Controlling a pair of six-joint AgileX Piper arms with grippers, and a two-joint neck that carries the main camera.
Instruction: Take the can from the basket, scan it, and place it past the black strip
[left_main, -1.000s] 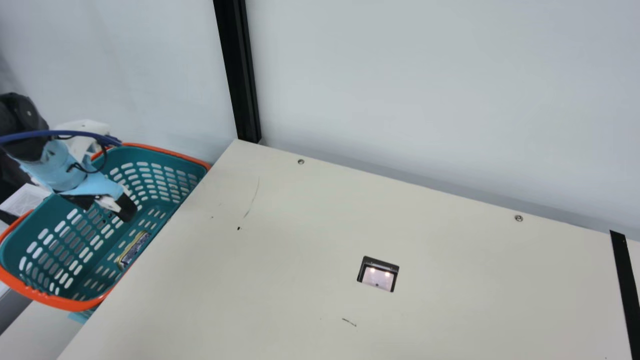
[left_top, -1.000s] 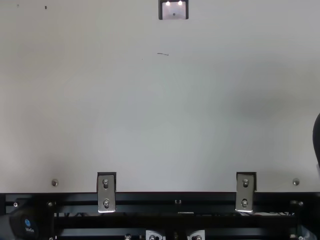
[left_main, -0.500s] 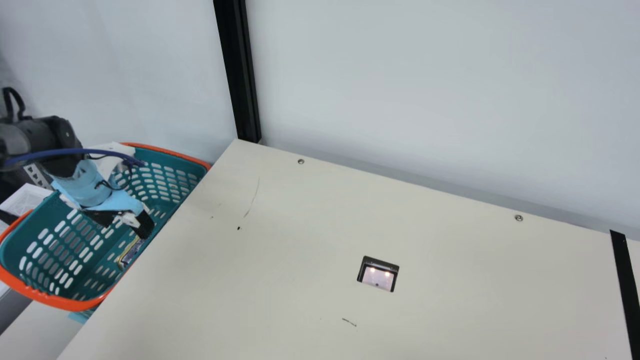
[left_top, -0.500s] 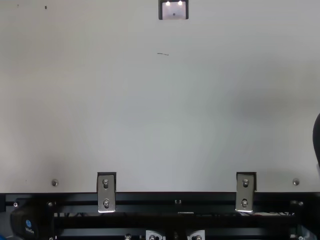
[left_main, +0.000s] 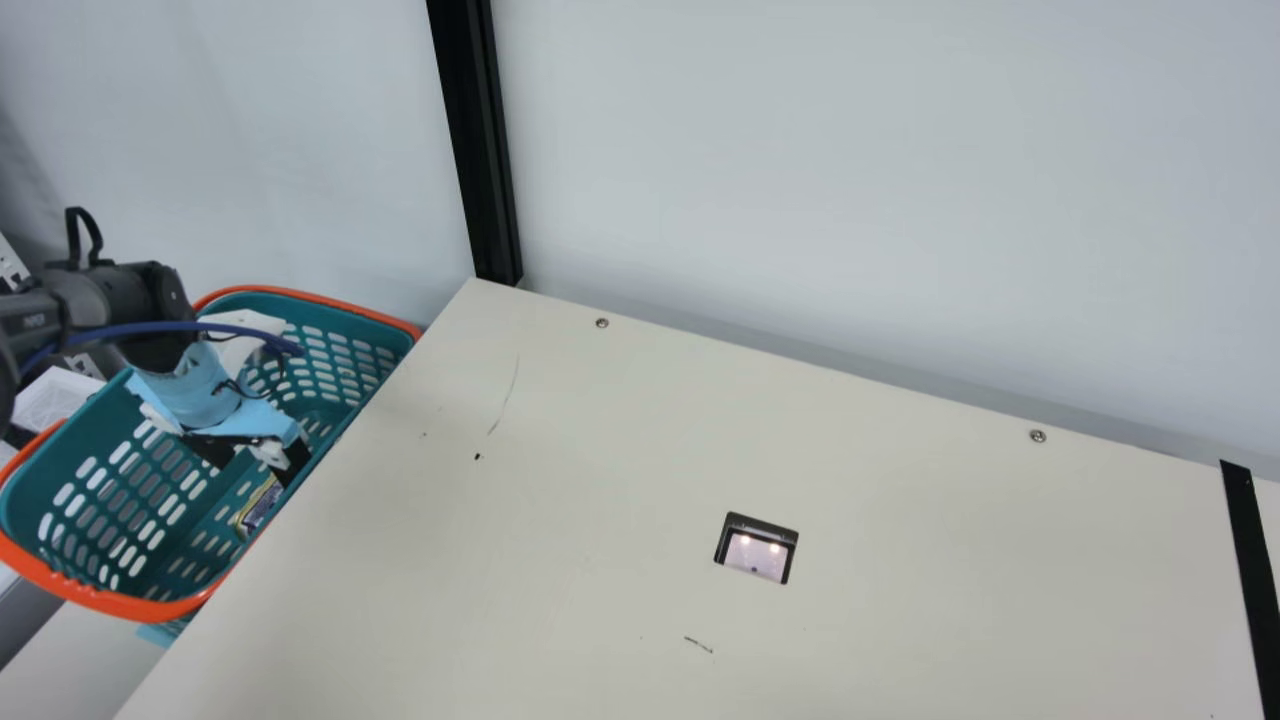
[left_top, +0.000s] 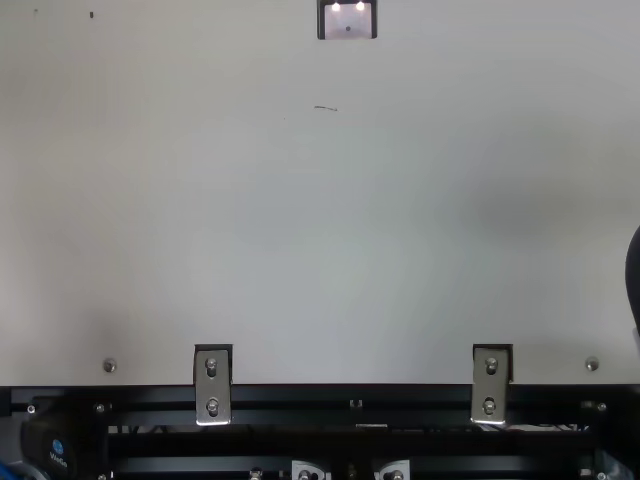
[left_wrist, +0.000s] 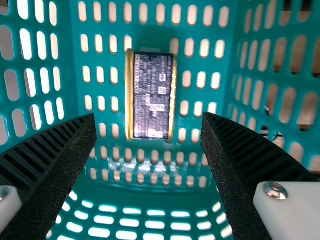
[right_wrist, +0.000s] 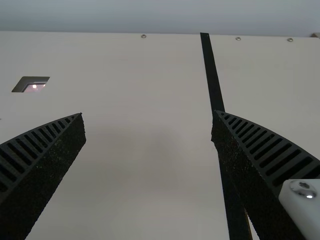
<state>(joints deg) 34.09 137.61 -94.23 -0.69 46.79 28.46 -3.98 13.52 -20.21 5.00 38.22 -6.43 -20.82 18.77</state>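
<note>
At the main view's left, my left gripper (left_main: 255, 465) hangs inside the teal basket (left_main: 130, 605), above the can (left_main: 258, 505) lying on the bottom. The left wrist view has the can (left_wrist: 152, 95), gold-edged with a dark printed label, beyond the wide-apart fingertips of the left gripper (left_wrist: 149, 117), not touched by them. In the right wrist view my right gripper (right_wrist: 147, 115) is open over the table with nothing between its fingers. The scanner window (left_main: 757, 548) is set in the table, and the black strip (left_main: 1250, 570) runs along the main view's right.
The basket's orange rim (left_main: 95, 598) adjoins the left edge of the cream table (left_main: 500, 600). A black post (left_main: 475, 140) stands at the table's back corner, with a pale wall behind. Metal brackets (left_top: 213, 385) line the near table edge.
My left arm has moved rightward and down in the main view, bringing its gripper deeper into the basket and nearer to the can. The can and basket have stayed put.
</note>
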